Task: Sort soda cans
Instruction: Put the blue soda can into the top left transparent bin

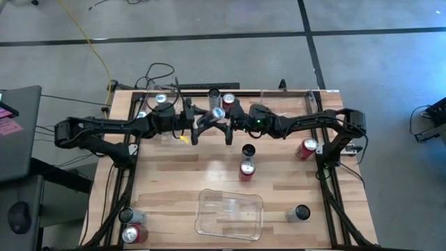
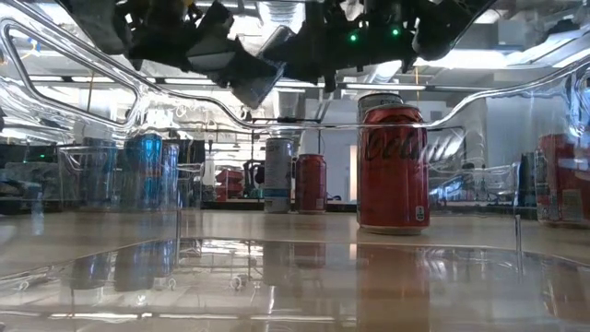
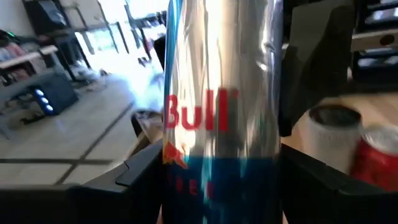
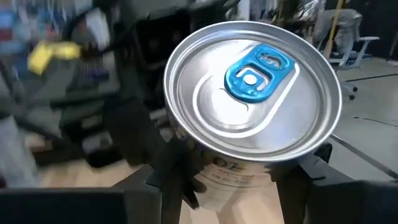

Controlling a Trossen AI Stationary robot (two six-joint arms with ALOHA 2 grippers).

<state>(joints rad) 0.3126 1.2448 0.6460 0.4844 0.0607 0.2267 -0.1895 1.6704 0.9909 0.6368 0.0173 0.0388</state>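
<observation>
floor: grey, dark seams | cable: yellow, past bench's far-left corner | chair: office, far off

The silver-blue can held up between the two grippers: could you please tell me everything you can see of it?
The silver-blue can is shiny metal, silver above and blue below, with red lettering. Its silver lid carries a blue pull tab. It is off the table, near the far edge, between the left gripper and right gripper, whose dark fingers flank it on both sides.

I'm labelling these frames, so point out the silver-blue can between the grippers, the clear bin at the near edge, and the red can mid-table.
silver-blue can (image 1: pixel 217 113), high view, silver top.
clear bin (image 1: pixel 259 206), high view, right rim.
red can (image 1: pixel 246 169), high view, top.
</observation>
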